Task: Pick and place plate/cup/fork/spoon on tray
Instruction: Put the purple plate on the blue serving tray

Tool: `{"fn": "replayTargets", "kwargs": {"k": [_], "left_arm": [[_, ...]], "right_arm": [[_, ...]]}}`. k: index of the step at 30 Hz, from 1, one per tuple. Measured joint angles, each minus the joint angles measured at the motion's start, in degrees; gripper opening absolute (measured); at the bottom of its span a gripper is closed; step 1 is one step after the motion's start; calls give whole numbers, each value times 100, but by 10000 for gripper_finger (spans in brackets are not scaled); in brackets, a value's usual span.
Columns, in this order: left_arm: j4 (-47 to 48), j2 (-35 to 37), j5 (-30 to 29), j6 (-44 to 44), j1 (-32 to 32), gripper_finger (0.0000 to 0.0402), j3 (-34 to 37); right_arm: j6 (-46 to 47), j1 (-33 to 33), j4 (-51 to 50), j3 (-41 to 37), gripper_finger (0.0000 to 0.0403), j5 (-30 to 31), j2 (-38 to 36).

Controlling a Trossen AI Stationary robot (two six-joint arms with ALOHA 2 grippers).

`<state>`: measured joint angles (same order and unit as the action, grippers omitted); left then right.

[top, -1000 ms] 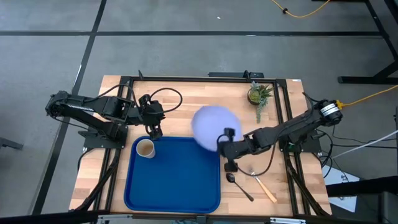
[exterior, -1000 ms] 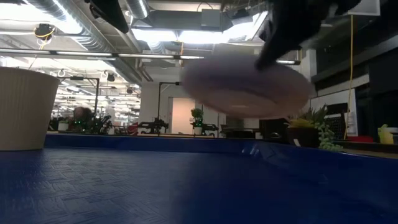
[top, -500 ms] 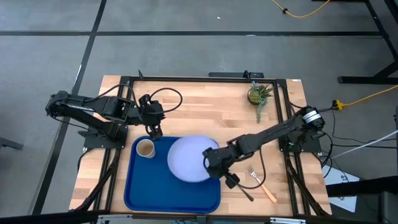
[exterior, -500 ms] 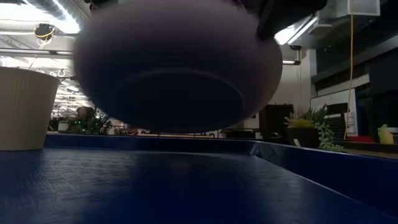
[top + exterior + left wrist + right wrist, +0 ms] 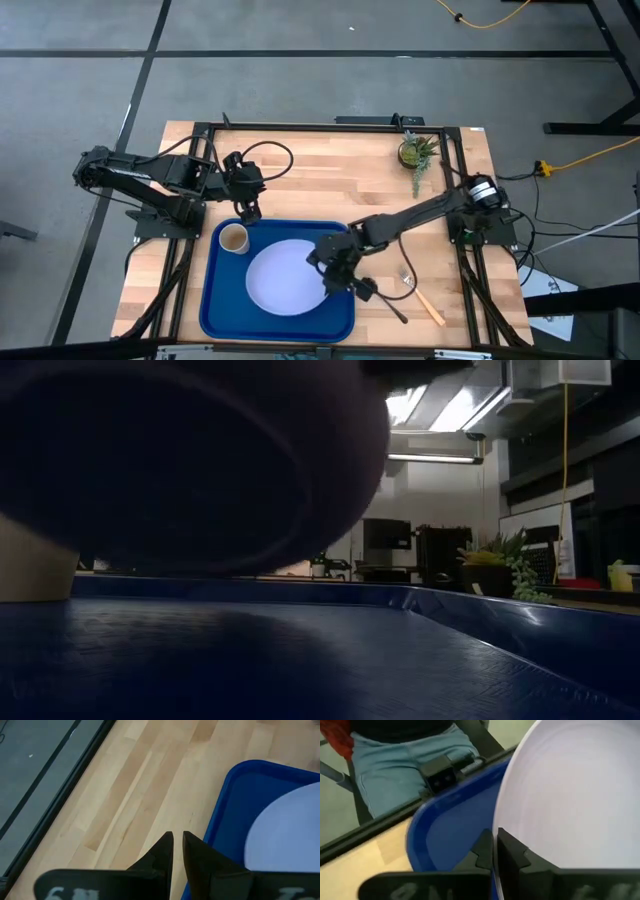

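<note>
The pale lavender plate [image 5: 285, 281] hangs over the middle of the blue tray [image 5: 222, 312], held by my right gripper [image 5: 333, 275], which is shut on its right rim. In the low view its dark underside [image 5: 190, 460] stands above the tray floor [image 5: 300, 660]. The tan cup [image 5: 233, 238] stands upright on the tray's far left corner. My left gripper [image 5: 177, 840] is shut and empty over the wood just beyond the tray's far left edge. The dark spoon [image 5: 386, 302] and the tan-handled fork [image 5: 425, 298] lie on the wood right of the tray. My right gripper pinches the plate's rim [image 5: 496, 831] between its two fingers, one on the upper face and one on the underside. It comes from the table's right. The plate reaches out toward the left from the fingers, clear of the tray floor.
A small potted plant [image 5: 415, 152] stands at the table's far right. A person in blue trousers [image 5: 405, 760] sits beyond the table's near edge. The tray's raised rim [image 5: 500, 615] rings the plate. Bare wood lies beyond the tray's far edge.
My right gripper has carried the plate from over the wood at the tray's far right corner toward the table's left and near edges, so that the plate now hangs low over the middle of the tray. The grip has stayed shut on the rim.
</note>
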<state>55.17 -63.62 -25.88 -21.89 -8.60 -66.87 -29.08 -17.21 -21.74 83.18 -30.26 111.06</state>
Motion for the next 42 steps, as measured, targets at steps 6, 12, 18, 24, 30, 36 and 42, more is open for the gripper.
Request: {"fn": "replayTargets", "kwargs": {"k": [6, 12, 18, 24, 30, 36, 42], "left_arm": [[1, 0, 0, 0, 2, 34, 0], [1, -1, -1, 0, 0, 34, 0], [1, -1, 0, 0, 0, 34, 0], [-18, 0, 1, 0, 2, 34, 0], [-41, -1, 1, 0, 2, 34, 0], [-44, -1, 0, 0, 2, 34, 0], [-45, -1, -1, 0, 2, 34, 0]], "right_arm": [[4, 149, 201, 2, 14, -221, 36], [31, 161, 163, 2, 25, -54, 38], [39, 162, 312, 2, 27, 51, 86], [22, 162, 702, -4, 29, 46, 204], [212, 160, 797, -4, 29, 149, 200], [334, 121, 833, -4, 32, 375, 200], [333, 39, 848, -4, 63, 650, 198]]}}
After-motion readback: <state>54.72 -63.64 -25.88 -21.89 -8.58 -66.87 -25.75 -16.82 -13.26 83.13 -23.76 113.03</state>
